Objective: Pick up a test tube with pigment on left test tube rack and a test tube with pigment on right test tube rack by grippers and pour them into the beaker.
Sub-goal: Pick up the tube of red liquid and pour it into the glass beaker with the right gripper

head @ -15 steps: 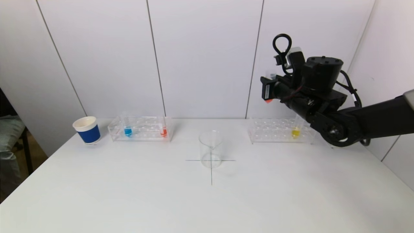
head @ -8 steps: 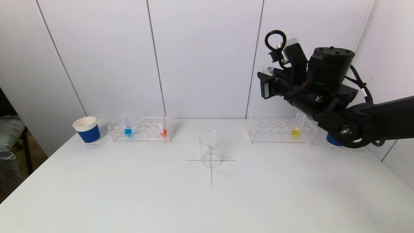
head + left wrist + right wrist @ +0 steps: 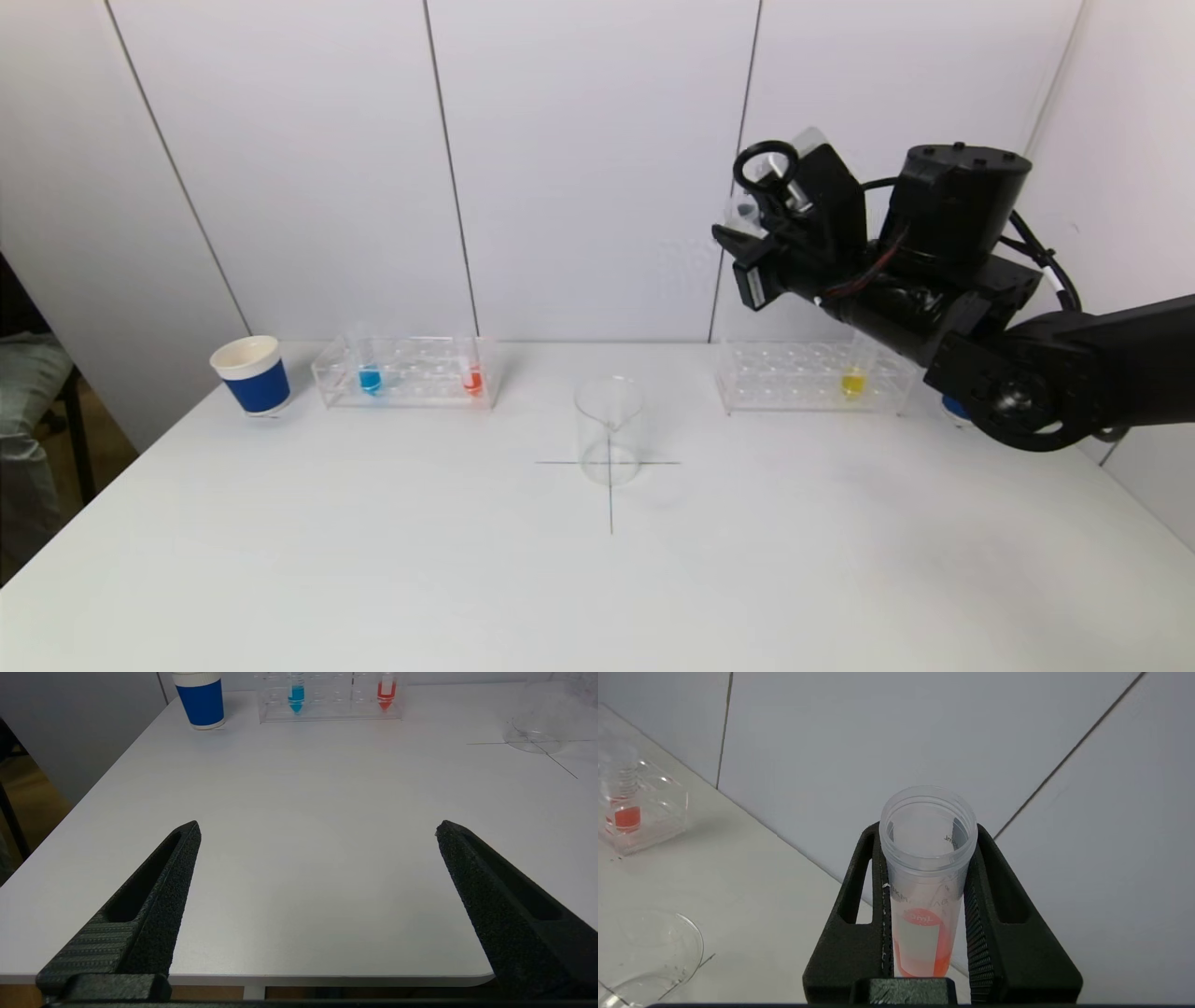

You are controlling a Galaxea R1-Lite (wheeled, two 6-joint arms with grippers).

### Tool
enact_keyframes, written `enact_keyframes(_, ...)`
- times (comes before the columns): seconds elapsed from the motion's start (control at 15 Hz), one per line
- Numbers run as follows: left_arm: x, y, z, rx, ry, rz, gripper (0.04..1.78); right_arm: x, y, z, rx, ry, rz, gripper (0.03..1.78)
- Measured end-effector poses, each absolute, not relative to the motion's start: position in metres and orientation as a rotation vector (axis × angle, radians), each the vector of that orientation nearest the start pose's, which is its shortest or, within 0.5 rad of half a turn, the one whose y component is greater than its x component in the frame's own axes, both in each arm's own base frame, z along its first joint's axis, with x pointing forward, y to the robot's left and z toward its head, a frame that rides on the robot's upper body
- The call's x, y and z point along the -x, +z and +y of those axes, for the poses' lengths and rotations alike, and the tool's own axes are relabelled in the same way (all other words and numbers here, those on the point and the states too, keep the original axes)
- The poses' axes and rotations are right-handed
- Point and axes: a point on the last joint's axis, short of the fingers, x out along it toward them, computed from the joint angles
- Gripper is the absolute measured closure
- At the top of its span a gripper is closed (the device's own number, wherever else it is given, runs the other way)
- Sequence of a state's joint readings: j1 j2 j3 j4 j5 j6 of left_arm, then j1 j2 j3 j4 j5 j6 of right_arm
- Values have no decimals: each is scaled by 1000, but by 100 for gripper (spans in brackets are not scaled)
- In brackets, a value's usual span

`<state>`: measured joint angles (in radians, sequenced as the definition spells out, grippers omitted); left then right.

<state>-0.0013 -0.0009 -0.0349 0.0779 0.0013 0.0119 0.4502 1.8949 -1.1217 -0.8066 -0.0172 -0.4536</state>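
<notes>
Your right tool (image 3: 927, 896) clamps a test tube (image 3: 927, 868) holding a shallow layer of red-orange pigment, both fingers pressed on its wall, mouth uncapped. In the head view this tool (image 3: 747, 238) sits at the upper right of the frame, high above the right test tube rack (image 3: 812, 378) and well to the right of the beaker (image 3: 609, 429), which stands at frame centre on the cross drawn on the surface (image 3: 597, 579).

Your left tool (image 3: 317, 830) is spread wide and holds nothing; it hangs over the near edge of the surface, with the left test tube rack (image 3: 329, 700) at the top of its frame, a blue tube (image 3: 296, 693) and a red tube (image 3: 386, 693) standing in it.

Risks from here:
- The tube is far from the beaker; if you tilt it before its mouth is over the rim, pigment will probably land on the surface.
- The beaker is light and clear; a low approach could knock it off the cross.
- The grip is on smooth plastic, so a fast wrist roll may let the tube slip.
- A yellow tube (image 3: 853, 378) stands in the rack below the arm; a low sweep of the arm could strike it.
</notes>
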Motion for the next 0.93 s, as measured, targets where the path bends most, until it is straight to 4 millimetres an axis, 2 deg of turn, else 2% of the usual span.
enact_keyframes(0.4,26,77,0,-12,1,42,6,-339,209,166,633,456,-157,132)
enact_keyframes(0.93,26,77,0,-12,0,42,6,-339,201,171,791,512,-227,132)
